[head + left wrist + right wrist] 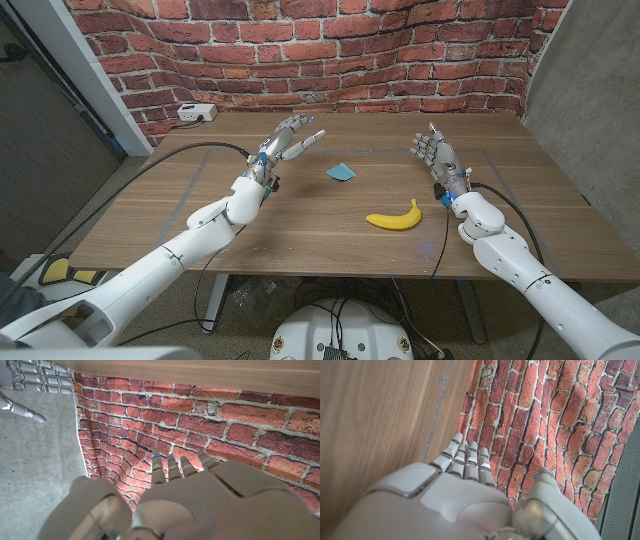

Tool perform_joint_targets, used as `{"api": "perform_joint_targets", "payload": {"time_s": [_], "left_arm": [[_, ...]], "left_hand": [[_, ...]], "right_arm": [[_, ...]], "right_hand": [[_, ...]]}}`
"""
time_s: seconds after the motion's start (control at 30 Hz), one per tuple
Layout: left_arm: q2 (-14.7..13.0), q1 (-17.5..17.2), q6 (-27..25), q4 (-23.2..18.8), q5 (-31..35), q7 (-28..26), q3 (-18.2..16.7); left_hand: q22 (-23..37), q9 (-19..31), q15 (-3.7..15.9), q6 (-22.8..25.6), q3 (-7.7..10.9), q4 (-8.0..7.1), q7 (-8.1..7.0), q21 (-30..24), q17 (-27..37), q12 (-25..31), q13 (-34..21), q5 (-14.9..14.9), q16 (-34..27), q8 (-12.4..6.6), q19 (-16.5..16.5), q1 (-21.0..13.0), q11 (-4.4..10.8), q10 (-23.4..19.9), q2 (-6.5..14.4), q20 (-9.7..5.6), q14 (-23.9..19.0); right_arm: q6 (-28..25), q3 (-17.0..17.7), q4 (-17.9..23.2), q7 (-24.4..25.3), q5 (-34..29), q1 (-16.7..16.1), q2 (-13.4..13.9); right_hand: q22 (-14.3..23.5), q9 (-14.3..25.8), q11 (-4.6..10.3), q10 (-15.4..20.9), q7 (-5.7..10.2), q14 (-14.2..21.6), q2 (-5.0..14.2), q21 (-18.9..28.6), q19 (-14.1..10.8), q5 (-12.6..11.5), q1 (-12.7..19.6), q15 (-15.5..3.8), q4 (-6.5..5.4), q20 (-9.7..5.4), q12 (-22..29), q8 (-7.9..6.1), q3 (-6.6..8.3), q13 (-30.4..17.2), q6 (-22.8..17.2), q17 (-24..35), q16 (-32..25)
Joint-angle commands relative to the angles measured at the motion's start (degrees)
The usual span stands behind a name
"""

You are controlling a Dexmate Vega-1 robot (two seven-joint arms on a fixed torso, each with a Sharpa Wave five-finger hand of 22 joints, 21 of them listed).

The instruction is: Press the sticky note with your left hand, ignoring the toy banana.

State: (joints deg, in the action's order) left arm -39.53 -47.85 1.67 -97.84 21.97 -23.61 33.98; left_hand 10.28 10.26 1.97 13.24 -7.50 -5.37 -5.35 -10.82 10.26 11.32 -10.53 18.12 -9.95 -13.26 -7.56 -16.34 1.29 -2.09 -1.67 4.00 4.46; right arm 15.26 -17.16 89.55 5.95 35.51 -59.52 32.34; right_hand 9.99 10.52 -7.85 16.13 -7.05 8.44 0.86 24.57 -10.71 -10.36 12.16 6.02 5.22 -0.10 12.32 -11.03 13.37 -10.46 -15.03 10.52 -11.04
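Banana (pixel 394 217): nearest item, right of table centre, smooth yellow plastic crescent. Long axis runs left-right, tips curl toward far side, right tip higher.

Note (pixel 340 172): small flat teal paper square, farther back near table centre, turned so one corner points to the near side. Lies flat on the wood, well apart from banana.

Left hand (pixel 288 138): raised left of note, not touching it, fingers extended and slightly spread toward far right, holding nothing. Left wrist view agrees: fingers (pixel 174 467) straight, side by side.

Right hand (pixel 432 152): raised right of note, palm upright, fingers apart, empty.

Table (pixel 300 235): wood-grain laminate, faint taped rectangle.

Far left corner: white power strip (pixel 196 113). Behind: red brick wall (pixel 330 50), rough mortar lines.
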Motion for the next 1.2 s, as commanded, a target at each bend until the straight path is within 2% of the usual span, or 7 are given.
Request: {"api": "perform_joint_targets", "payload": {"time_s": [0.03, 0.4, 0.7, 0.93, 1.1, 1.2], "left_arm": [[-1.5, 3.6, -11.9, -4.8, 8.6, 3.7, 5.1], [-2.5, 7.3, -16.3, -6.8, 12.2, 9.8, 8.6], [-3.1, 10.8, -19.7, -8.7, 16.2, 17.2, 11.9], [-2.9, 12.6, -23.2, -9.6, 21.8, 21.1, 14.5], [-2.5, 13.5, -23.6, -9.1, 24.2, 22.5, 15.7], [-2.4, 14.1, -23.7, -9.1, 25.3, 23.8, 16.3]], "left_hand": [[0.2, 0.3, 0.21, 0.8, -0.52, -0.21, -0.94, 0.1, 0.2, -0.6, -0.2, 0.5, 0.2, 0.21, -1.5, 0.1, 0.24, 2.1, 0.8, 0.30, 2.1], [0.4, 0.2, -0.37, 2.3, -1.38, -0.84, -2.45, 0.1, 0.3, -1.0, -0.3, 0.6, 0.3, 0.67, -4.0, 0.6, 0.51, 6.6, 1.5, 1.56, 6.5], [0.5, 0.3, -0.88, 1.4, -1.97, -1.23, -2.55, 0.2, 0.4, -1.1, -0.3, 0.6, 0.3, 1.47, -5.8, 1.0, 0.36, 9.2, 1.9, 1.68, 9.2], [0.5, 0.3, -0.88, 5.1, -2.72, -1.57, -2.58, 0.1, 0.4, -0.8, -0.3, 0.6, 0.1, 0.47, -7.5, 1.5, 0.69, 10.8, 2.0, 1.50, 10.9], [0.6, 0.2, -2.52, 5.5, -3.39, -1.87, -2.67, 0.2, 0.5, -0.9, -0.4, 0.6, 0.1, 0.83, -9.4, 2.0, 0.99, 13.0, 2.2, 1.10, 13.2], [0.6, 0.2, -2.64, 5.4, -3.59, -1.97, -2.74, 0.3, 0.5, -1.0, -0.4, 0.6, 0.1, 1.03, -10.1, 2.2, 0.91, 14.1, 2.3, 0.94, 13.9]], "right_arm": [[0.0, -0.2, -0.3, 0.3, -0.1, 0.2, -0.4], [0.2, -0.3, -0.6, 0.0, 0.0, 0.4, -0.6], [0.0, 0.1, -0.1, 0.3, 0.4, -0.1, -0.5], [0.1, 0.1, -0.4, 0.0, 0.9, -0.2, -0.6], [0.0, 0.2, -0.3, 0.1, 1.1, -0.4, -0.6], [-0.1, 0.2, -0.3, 0.1, 1.2, -0.5, -0.6]], "right_hand": [[0.3, 0.2, 0.06, 0.0, 0.47, 0.6, 0.28, -0.1, -0.4, 0.0, 0.3, 0.07, 0.12, 0.02, 0.2, -0.19, 0.09, -0.1, -0.3, 0.2, 0.0], [0.3, 0.2, 0.03, 0.0, 0.61, 0.5, 0.31, -0.3, -0.4, 0.0, 0.3, 0.10, 0.15, 0.13, 0.1, -0.25, 0.07, -0.2, -0.5, 0.3, 0.0], [0.3, 0.3, 0.00, 0.0, 0.61, 0.5, 0.34, -0.4, -0.4, 0.0, 0.2, 0.12, 0.16, 0.16, 0.1, -0.24, 0.06, -0.2, -0.5, 0.3, 0.0], [0.3, 0.3, -0.06, 0.1, 0.62, 0.6, 0.35, -0.5, -0.4, 0.1, 0.2, 0.11, 0.17, 0.16, 0.1, -0.24, 0.03, -0.2, -0.5, 0.3, 0.0], [0.3, 0.3, -0.04, 0.1, 0.64, 0.6, 0.36, -0.6, -0.4, 0.1, 0.2, 0.10, 0.18, 0.18, 0.1, -0.23, 0.02, -0.2, -0.5, 0.3, 0.0], [0.3, 0.3, -0.03, 0.1, 0.70, 0.6, 0.36, -0.7, -0.4, 0.1, 0.2, 0.13, 0.18, 0.22, 0.1, -0.22, 0.00, -0.2, -0.5, 0.3, 0.1]]}}
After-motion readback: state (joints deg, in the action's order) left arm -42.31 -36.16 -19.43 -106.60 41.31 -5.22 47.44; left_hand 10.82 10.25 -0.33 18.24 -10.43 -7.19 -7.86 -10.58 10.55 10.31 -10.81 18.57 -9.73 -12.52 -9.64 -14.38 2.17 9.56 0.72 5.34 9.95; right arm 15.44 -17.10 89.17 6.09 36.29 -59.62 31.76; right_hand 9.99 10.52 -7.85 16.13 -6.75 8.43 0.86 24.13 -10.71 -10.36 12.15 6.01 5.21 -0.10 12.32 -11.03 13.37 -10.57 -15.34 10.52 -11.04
